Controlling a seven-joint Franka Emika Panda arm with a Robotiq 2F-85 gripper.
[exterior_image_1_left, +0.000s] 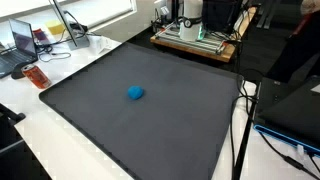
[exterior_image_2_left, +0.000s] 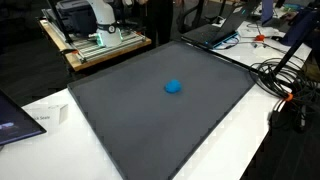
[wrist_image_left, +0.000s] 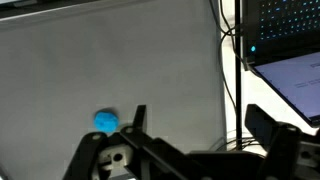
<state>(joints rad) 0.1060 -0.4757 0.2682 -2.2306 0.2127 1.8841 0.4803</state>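
A small blue object (exterior_image_1_left: 135, 93) (exterior_image_2_left: 173, 87) lies alone near the middle of a dark grey mat (exterior_image_1_left: 150, 125) (exterior_image_2_left: 150, 120). In the wrist view the blue object (wrist_image_left: 105, 121) sits just left of my left finger. My gripper (wrist_image_left: 200, 122) hangs well above the mat and stands open, with only mat and cables showing between its dark fingers (wrist_image_left: 137, 118). It touches nothing. The gripper itself does not show in either exterior view; only the arm's white base (exterior_image_1_left: 190, 12) (exterior_image_2_left: 100, 15) appears behind the mat.
The arm's base stands on a wooden platform (exterior_image_1_left: 195, 42) (exterior_image_2_left: 95, 45). Laptops (exterior_image_1_left: 20, 42) (exterior_image_2_left: 215, 30) (wrist_image_left: 285, 40) and black cables (exterior_image_1_left: 245, 100) (exterior_image_2_left: 285, 85) (wrist_image_left: 235, 60) border the mat. A red item (exterior_image_1_left: 37, 75) and a white card (exterior_image_2_left: 45, 117) lie on the white table.
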